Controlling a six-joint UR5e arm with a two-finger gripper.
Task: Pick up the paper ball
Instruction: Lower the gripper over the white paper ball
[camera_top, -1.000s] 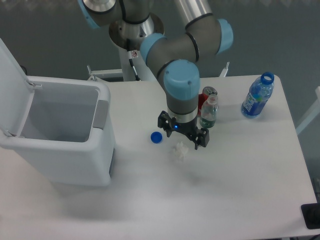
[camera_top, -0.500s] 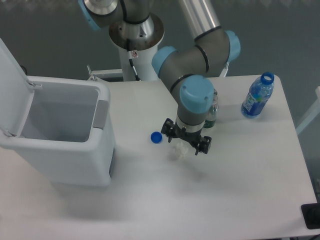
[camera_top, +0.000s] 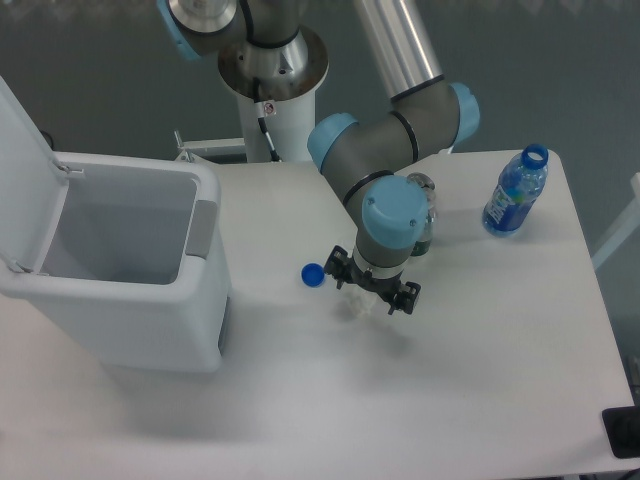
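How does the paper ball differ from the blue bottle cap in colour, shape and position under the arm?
The paper ball is white and lumpy, while the blue bottle cap is blue, round and flat. The paper ball looks slightly bigger than the blue bottle cap. The paper ball lies directly under the gripper, partly hidden by it, while the blue bottle cap lies in plain view beside the gripper, toward the bin. Both rest on the white table.

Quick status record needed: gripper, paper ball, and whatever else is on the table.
gripper: low over the paper ball, fingers spread to either side
paper ball: on the table, partly hidden, not lifted
blue cap: left of the ball, apart
bin: lid open, far left
blue bottle: upright, capped, far right
small bottle: behind the wrist
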